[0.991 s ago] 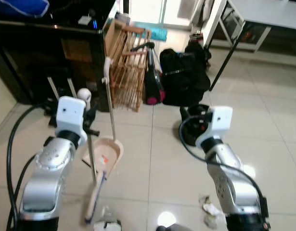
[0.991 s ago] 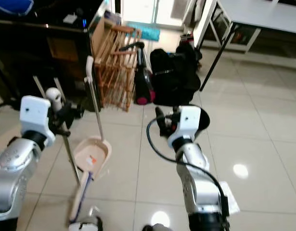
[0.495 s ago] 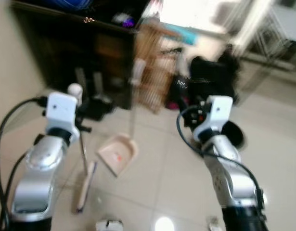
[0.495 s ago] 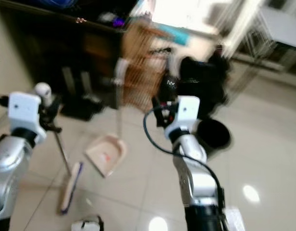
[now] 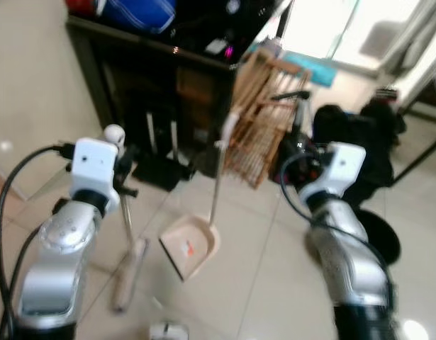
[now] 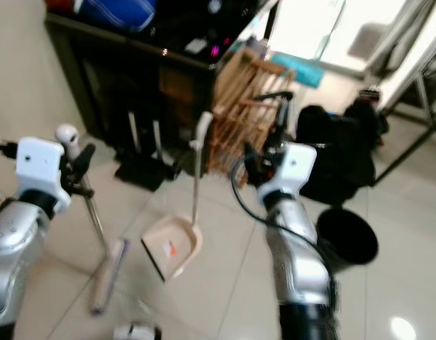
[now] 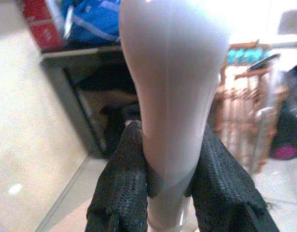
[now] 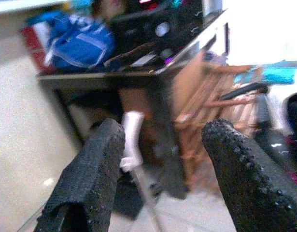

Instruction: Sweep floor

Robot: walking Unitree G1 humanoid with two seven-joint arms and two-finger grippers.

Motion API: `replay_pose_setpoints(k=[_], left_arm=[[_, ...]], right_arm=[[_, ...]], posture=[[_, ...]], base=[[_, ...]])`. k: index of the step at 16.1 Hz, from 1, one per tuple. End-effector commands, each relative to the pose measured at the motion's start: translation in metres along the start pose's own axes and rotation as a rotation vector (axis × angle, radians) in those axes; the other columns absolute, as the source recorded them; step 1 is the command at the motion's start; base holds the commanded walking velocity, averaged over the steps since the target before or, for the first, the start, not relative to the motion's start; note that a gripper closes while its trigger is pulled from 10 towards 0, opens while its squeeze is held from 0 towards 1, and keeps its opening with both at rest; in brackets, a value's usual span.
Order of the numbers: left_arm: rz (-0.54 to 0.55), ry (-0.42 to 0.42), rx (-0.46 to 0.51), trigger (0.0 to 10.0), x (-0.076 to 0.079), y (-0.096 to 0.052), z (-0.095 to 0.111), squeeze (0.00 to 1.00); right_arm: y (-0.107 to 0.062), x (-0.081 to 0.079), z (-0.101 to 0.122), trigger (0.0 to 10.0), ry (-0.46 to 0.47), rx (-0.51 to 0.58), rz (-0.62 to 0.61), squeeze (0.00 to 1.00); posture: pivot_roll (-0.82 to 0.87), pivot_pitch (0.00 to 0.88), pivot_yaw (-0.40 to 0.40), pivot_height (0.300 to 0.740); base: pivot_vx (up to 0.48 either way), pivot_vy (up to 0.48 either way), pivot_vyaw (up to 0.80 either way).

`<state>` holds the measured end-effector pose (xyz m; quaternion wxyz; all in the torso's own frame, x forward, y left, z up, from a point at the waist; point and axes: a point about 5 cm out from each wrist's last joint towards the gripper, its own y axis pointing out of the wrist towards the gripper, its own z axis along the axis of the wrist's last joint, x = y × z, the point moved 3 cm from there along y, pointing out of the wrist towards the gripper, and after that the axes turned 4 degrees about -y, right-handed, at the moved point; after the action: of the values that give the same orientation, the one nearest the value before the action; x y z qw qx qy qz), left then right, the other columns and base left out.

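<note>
Clearly the left gripper (image 7: 160, 193) is clamped on the broom (image 5: 124, 216), its black fingers (image 7: 121, 188) pressed to both sides of the pale rounded handle top. At left centre of the head views the thin shaft runs down to a long beige brush head lying on the tiled floor (image 5: 260, 283). Just right of it a pink dustpan (image 5: 191, 244) stands with its handle upright. The right gripper (image 8: 160, 159) hangs open in the air at centre right. No writing is readable.

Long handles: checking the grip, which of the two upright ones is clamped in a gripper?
The broom handle, knob-topped, clamped by the left gripper. The dustpan handle stands free; the right gripper has open jaws.
</note>
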<state>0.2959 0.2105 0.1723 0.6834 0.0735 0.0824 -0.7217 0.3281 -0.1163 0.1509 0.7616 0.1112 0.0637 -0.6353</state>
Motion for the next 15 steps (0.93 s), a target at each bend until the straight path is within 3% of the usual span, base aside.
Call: replay_pose_setpoints(k=[1, 3, 8, 9, 10, 15], left_arm=[[-0.007, 0.023, 0.041, 10.0, 0.003, 0.000, 0.010, 0.00], [-0.006, 0.022, 0.040, 10.0, 0.004, 0.000, 0.010, 0.00], [-0.008, 0.022, 0.032, 10.0, 0.007, -0.004, 0.007, 0.00], [-0.009, 0.022, 0.033, 10.0, 0.007, -0.004, 0.007, 0.00], [-0.010, 0.019, 0.033, 10.0, 0.008, -0.004, 0.007, 0.00], [-0.011, 0.007, 0.040, 10.0, 0.012, -0.008, 0.005, 0.00]], right_arm=[[-0.003, 0.013, 0.004, 10.0, -0.019, 0.009, -0.026, 0.00], [-0.002, 0.010, 0.005, 10.0, -0.036, 0.008, -0.005, 0.00], [0.000, 0.006, 0.006, 10.0, -0.028, 0.020, 0.031, 0.00], [0.000, 0.007, 0.007, 10.0, -0.015, 0.028, 0.025, 0.00], [-0.001, 0.012, 0.006, 10.0, 0.055, 0.033, 0.002, 0.00], [-0.001, 0.021, 0.000, 10.0, 0.005, 0.011, 0.071, 0.00]], posture=[[0.20, 0.100, -0.094, 0.740], [0.20, 0.100, -0.094, 0.740], [0.20, 0.100, -0.102, 0.740], [0.20, 0.101, -0.102, 0.740], [0.20, 0.100, -0.101, 0.740], [0.20, 0.105, -0.110, 0.740]], base=[[0.398, 0.000, 0.00], [0.401, 0.000, 0.00], [0.400, 0.000, 0.80], [0.401, 0.000, 0.80], [0.379, 0.000, 0.00], [0.000, 0.000, 0.00]])
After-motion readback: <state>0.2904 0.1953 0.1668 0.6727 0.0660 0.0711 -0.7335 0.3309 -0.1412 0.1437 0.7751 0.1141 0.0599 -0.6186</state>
